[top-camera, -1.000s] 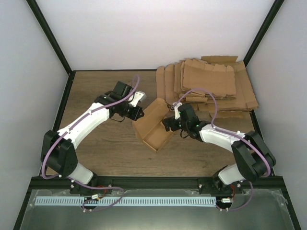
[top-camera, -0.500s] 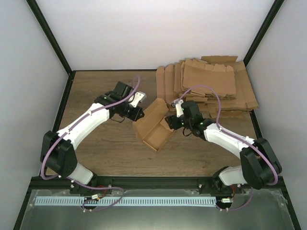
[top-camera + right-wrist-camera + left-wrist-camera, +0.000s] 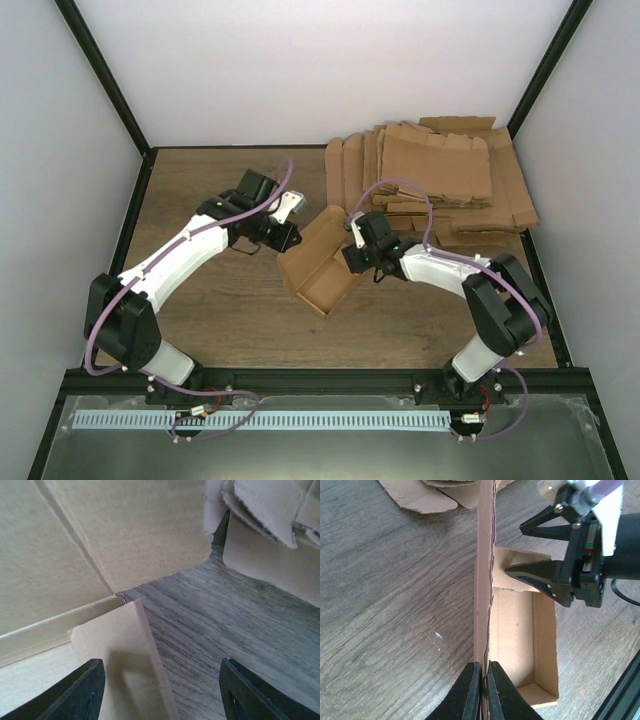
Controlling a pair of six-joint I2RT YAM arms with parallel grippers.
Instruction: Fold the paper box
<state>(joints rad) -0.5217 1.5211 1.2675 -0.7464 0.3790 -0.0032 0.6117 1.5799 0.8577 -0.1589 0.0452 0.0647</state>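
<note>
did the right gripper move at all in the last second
Yes. The right gripper shifted left, away from the pile of flat blanks and closer in on the end of the paper box.

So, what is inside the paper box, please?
The paper box shows bare cardboard, plus one finger of the right end effector over its far end; the corner beneath is hidden.

Wooden table (image 3: 200, 190), pile of flat cardboard blanks (image 3: 440, 170) (far right corner)
</note>
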